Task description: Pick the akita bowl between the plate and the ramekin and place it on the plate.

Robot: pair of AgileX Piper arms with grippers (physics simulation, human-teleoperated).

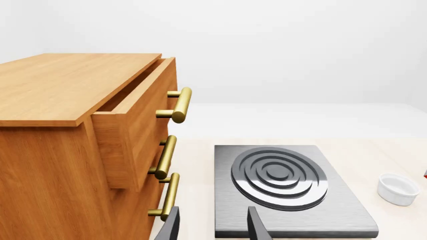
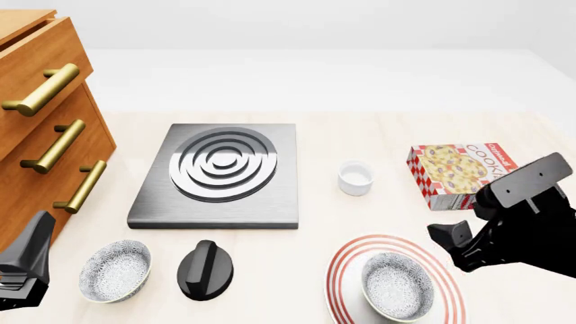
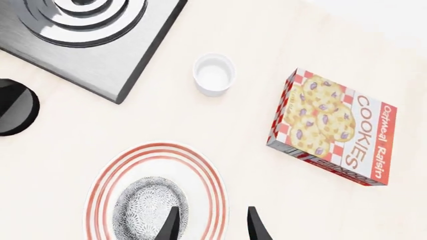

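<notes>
The grey-and-white speckled akita bowl (image 2: 397, 285) (image 3: 143, 205) sits upright inside the red-ringed plate (image 2: 347, 270) (image 3: 110, 172) at the near right of the table. The white ramekin (image 2: 355, 177) (image 3: 213, 74) (image 1: 398, 188) stands beyond the plate, with bare table between them. My right gripper (image 2: 447, 237) (image 3: 212, 225) hangs open above the plate's right rim, with nothing between its fingers. My left gripper (image 2: 40, 226) (image 1: 212, 227) is open and empty at the near left, beside the dresser.
A second speckled bowl (image 2: 114, 270) and a black knob-shaped object (image 2: 205, 270) lie near the front left. A stove burner plate (image 2: 220, 172) sits mid-table, a wooden dresser (image 2: 36, 128) with its top drawer ajar at left, and a cookie box (image 2: 459, 172) at right.
</notes>
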